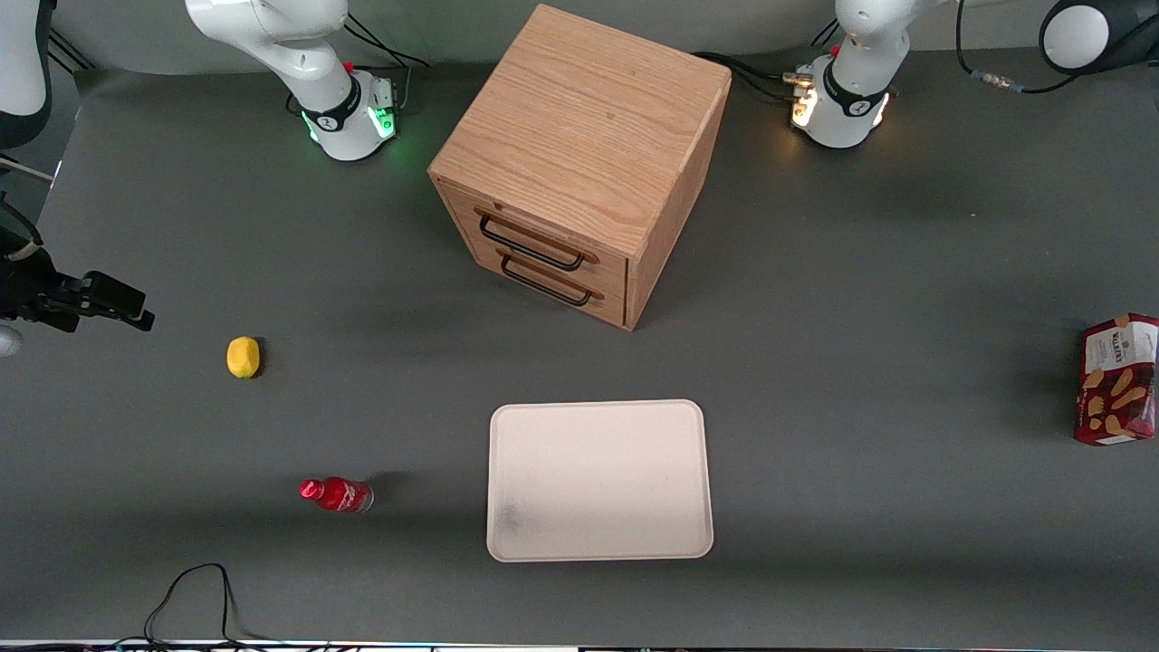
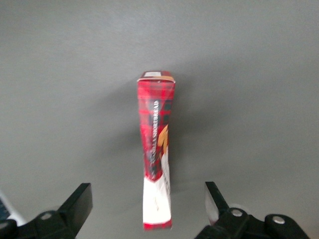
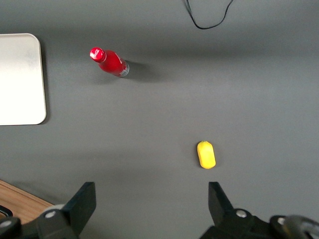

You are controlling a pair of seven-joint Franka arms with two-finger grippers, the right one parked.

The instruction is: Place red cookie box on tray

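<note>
The red cookie box [image 1: 1120, 378] stands on a narrow side at the working arm's end of the table, at the edge of the front view. In the left wrist view I look down on its narrow tartan side [image 2: 157, 144]. My left gripper [image 2: 147, 193] hangs above the box, open, with one finger [image 2: 79, 199] on each side of it and clear of it. The gripper itself does not show in the front view. The cream-white tray [image 1: 598, 480] lies empty near the front camera, in front of the cabinet's drawers; its corner shows in the right wrist view [image 3: 20, 79].
A wooden drawer cabinet [image 1: 579, 163] stands mid-table, farther from the camera than the tray. A small red bottle [image 1: 337, 494] and a yellow lemon-like object [image 1: 243, 356] lie toward the parked arm's end. A black cable [image 1: 195, 593] loops at the front edge.
</note>
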